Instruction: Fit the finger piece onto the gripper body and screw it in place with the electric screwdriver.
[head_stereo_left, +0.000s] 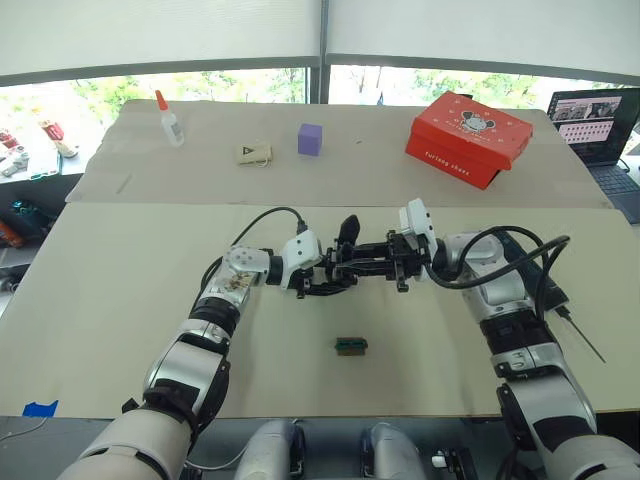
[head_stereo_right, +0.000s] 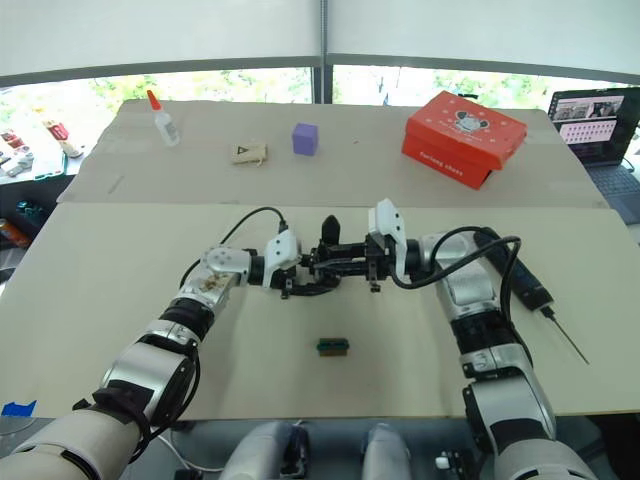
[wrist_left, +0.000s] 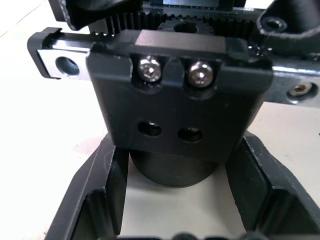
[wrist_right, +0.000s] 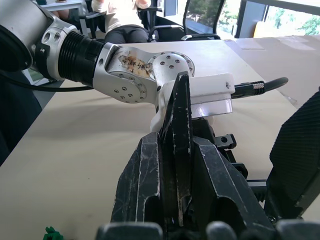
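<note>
Left eye view: both arms meet mid-counter w/ gripper body between them. Left gripper spread around its round base. Right gripper pinching finger piece edge-on. Electric screwdriver lies by right arm. Small green-black block nearer robot.

A: Where are the 2 arms?

B: Both reach inward over the table, wrists nearly facing each other. The left gripper sits just beside the right gripper.

A: Fingers?

B: The left fingers stand spread on either side of the gripper body. The right fingers are clamped on the finger piece, which stands on edge.
</note>
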